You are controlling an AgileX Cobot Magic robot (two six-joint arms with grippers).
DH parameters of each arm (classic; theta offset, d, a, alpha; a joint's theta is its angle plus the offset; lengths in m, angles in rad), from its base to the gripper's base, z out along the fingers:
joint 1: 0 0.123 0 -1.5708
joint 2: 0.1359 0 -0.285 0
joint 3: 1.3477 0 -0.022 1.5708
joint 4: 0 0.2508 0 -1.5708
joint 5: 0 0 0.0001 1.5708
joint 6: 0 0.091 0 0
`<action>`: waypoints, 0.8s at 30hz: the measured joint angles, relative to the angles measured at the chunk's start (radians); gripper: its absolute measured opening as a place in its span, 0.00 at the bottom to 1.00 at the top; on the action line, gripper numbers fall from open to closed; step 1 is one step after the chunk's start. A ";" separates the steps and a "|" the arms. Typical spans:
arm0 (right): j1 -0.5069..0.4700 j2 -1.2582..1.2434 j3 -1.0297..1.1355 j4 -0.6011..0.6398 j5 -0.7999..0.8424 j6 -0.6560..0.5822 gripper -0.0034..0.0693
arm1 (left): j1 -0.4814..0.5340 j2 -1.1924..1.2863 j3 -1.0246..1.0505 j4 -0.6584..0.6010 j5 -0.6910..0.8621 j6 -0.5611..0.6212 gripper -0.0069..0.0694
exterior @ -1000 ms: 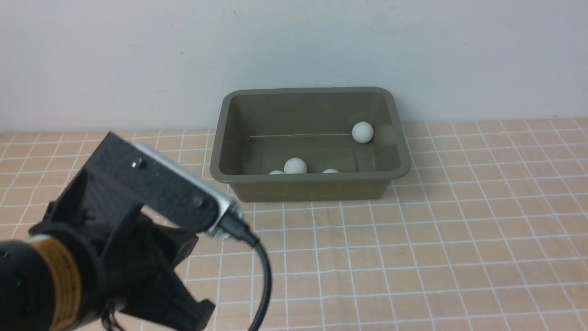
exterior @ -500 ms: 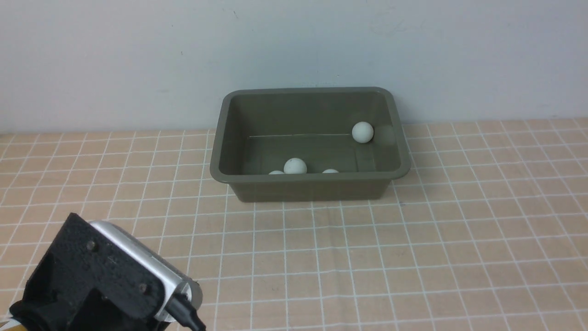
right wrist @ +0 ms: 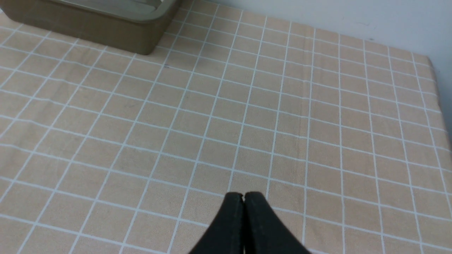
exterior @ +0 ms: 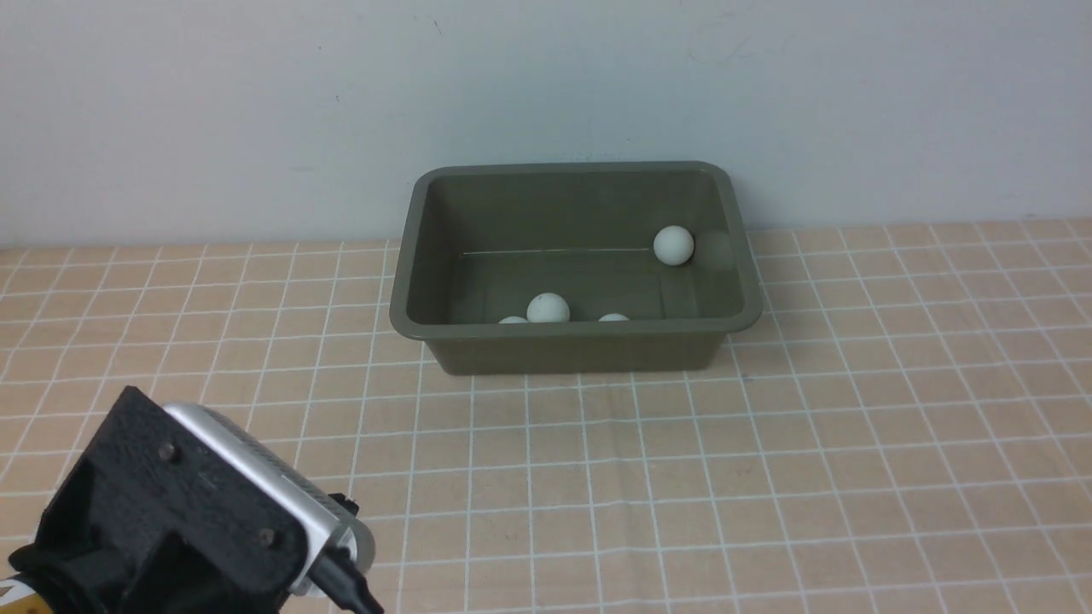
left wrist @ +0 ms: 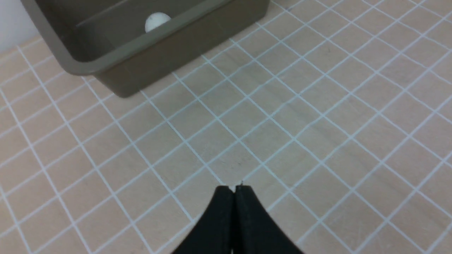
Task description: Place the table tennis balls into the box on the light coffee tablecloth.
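Olive-green rectangular plastic box (exterior: 576, 345) at far edge of peach-beige checked tablecloth (exterior: 768, 477); four small white balls (exterior: 548, 308) visible inside. Left hand (left wrist: 234, 188) and right hand (right wrist: 243, 195) pressed together, empty.

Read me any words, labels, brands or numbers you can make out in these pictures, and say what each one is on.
None can be read.
White table tennis balls in the olive-green plastic box: no logo can be made out at this size.
Light coffee checked tablecloth: white grid lines only.
Silver camera on the left wrist: no legible marking.
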 joint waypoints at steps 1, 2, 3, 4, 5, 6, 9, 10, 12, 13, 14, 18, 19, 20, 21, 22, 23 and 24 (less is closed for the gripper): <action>0.000 0.000 0.000 0.000 0.000 0.000 0.02 | 0.000 0.000 0.000 0.016 0.000 0.000 0.00; 0.000 0.000 0.000 0.000 0.000 0.000 0.02 | 0.000 0.000 0.000 0.033 0.000 0.000 0.00; 0.000 0.000 0.000 0.000 0.000 0.000 0.02 | 0.000 0.000 0.000 0.059 0.000 0.000 0.00; 0.000 0.000 0.000 0.000 0.000 0.000 0.02 | 0.000 0.000 0.000 0.097 0.000 0.000 0.00; 0.000 0.000 0.000 0.000 0.000 0.000 0.02 | 0.000 0.000 0.000 0.120 0.000 0.000 0.00; 0.000 0.000 0.000 0.000 0.000 0.000 0.02 | 0.000 -0.001 0.000 0.131 0.000 0.000 0.00; 0.000 0.000 0.000 0.000 0.000 0.000 0.02 | 0.015 -0.002 0.000 0.146 -0.006 0.000 0.00; 0.000 0.000 0.000 0.000 0.000 0.000 0.02 | 0.054 -0.004 0.000 0.146 -0.015 0.000 0.00; 0.000 0.000 0.000 0.000 0.000 0.000 0.02 | 0.126 -0.004 0.000 0.148 -0.029 0.000 0.00; 0.000 0.000 0.000 0.000 0.000 0.000 0.02 | 0.188 -0.007 0.000 0.147 -0.038 -0.003 0.00; 0.000 0.000 0.000 0.000 0.000 0.000 0.02 | 0.222 -0.010 0.000 0.142 -0.050 -0.012 0.00; 0.000 0.000 0.000 0.000 0.000 0.000 0.02 | 0.480 -0.065 0.001 0.090 -0.118 -0.116 0.00; 0.000 0.000 0.000 0.000 0.000 0.000 0.02 | 0.541 -0.089 0.001 0.085 -0.128 -0.139 0.00; 0.000 0.000 0.000 0.000 0.000 0.000 0.02 | 0.588 -0.111 0.001 0.082 -0.130 -0.152 0.00; 0.000 0.000 0.000 0.000 0.000 0.000 0.02 | 0.641 -0.143 0.001 0.081 -0.132 -0.164 0.00; 0.000 0.000 0.000 0.000 0.000 0.000 0.02 | 0.689 -0.178 0.004 0.081 -0.132 -0.168 0.00; 0.000 0.000 0.000 0.000 0.000 0.000 0.02 | 0.732 -0.217 0.010 0.085 -0.132 -0.170 0.00; 0.000 0.000 0.000 0.000 0.000 0.000 0.02 | 0.755 -0.241 0.015 0.087 -0.132 -0.170 0.00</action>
